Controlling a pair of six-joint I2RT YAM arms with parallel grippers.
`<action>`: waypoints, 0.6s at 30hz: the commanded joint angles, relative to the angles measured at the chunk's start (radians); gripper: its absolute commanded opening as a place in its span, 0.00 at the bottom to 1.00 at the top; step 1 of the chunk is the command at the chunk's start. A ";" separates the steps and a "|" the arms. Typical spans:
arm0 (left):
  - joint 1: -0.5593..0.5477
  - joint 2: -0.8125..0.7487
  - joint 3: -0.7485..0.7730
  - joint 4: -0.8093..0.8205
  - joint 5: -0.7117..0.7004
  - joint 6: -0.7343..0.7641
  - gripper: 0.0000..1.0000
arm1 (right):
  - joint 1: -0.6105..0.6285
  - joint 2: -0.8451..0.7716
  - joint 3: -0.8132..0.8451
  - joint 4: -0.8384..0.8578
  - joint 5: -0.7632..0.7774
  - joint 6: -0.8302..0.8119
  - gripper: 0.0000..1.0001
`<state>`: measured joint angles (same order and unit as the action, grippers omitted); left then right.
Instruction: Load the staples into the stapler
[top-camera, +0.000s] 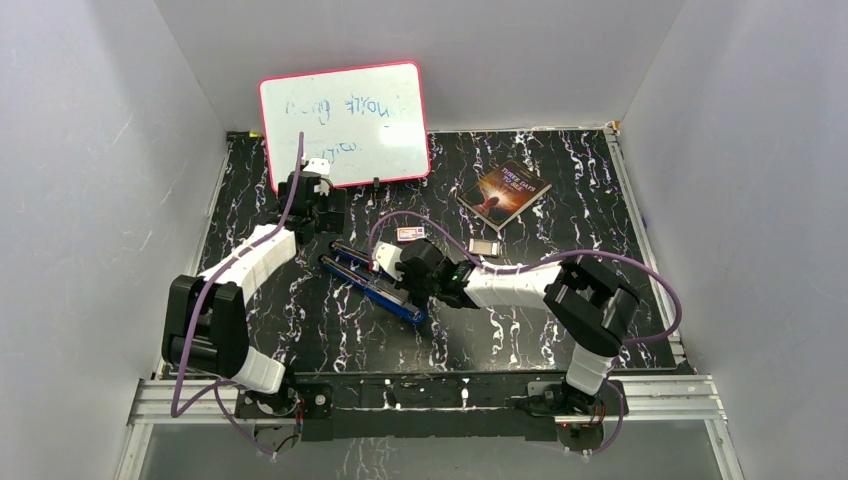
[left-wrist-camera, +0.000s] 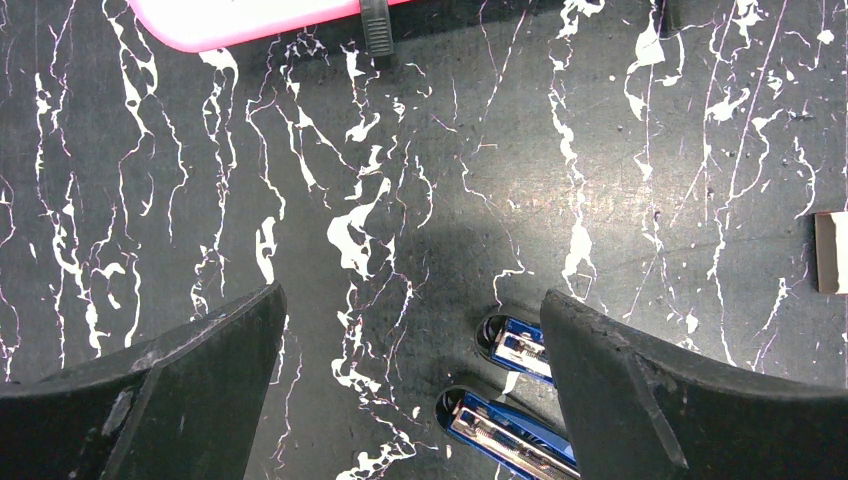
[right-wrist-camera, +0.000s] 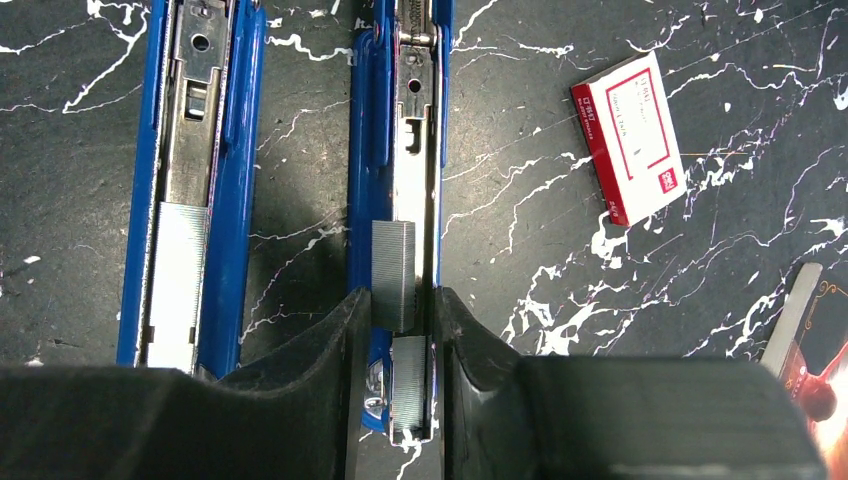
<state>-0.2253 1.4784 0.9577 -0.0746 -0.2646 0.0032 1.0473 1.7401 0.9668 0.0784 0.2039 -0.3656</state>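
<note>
Two long blue staplers lie opened side by side, mid-table. In the right wrist view the right one (right-wrist-camera: 410, 120) carries a grey strip of staples (right-wrist-camera: 393, 275) sitting slightly off to the left, with another strip (right-wrist-camera: 408, 385) lower in the channel. The left one (right-wrist-camera: 195, 120) holds a long strip (right-wrist-camera: 178, 285). My right gripper (right-wrist-camera: 400, 315) has its jaws drawn in against the skewed strip on one side and the rail on the other. My left gripper (left-wrist-camera: 410, 340) hangs wide open, holding nothing, over the staplers' rounded ends (left-wrist-camera: 515, 345).
A pink-framed whiteboard (top-camera: 345, 120) leans at the back left, close behind the left gripper (top-camera: 315, 200). A small white box with a red label (right-wrist-camera: 630, 135) lies right of the staplers. A book (top-camera: 505, 190) and a small grey card (top-camera: 485, 246) sit further right.
</note>
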 joint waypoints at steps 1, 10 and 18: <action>0.005 -0.055 -0.002 0.012 0.008 -0.003 0.98 | 0.004 -0.028 0.030 0.043 -0.002 0.013 0.31; 0.004 -0.055 -0.003 0.012 0.007 -0.003 0.98 | 0.003 -0.046 0.011 0.074 -0.025 0.055 0.30; 0.005 -0.055 -0.004 0.012 0.007 -0.003 0.98 | 0.002 -0.030 0.018 0.073 -0.015 0.041 0.33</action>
<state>-0.2253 1.4773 0.9569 -0.0750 -0.2646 0.0032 1.0477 1.7290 0.9668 0.0975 0.1841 -0.3244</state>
